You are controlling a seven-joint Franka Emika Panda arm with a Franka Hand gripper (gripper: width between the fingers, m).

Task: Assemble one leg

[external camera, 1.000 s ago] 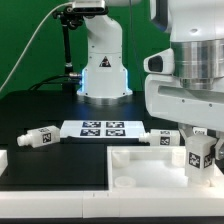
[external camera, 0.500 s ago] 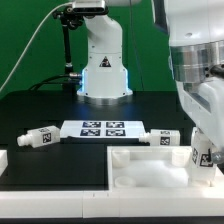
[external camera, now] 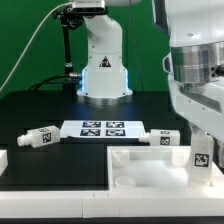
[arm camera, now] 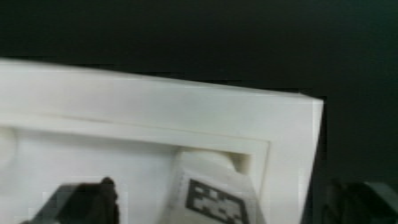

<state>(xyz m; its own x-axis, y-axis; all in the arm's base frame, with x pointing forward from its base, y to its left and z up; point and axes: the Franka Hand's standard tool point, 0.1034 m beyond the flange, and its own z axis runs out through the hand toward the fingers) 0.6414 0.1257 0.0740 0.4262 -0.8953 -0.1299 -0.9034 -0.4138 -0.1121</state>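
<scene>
Exterior view: we find the tool low over the end of the tray-shaped part on the exterior view's right. The leg sits directly beneath it, tag facing the camera.

Wrist view: the fingers are spread wide, with a gap on either side of the leg, so the tool grips nothing. The leg stands in a corner of the tray-shaped part.

Caution: we judge that closing off-centre would tip the leg or jam it against the tray wall.
</scene>
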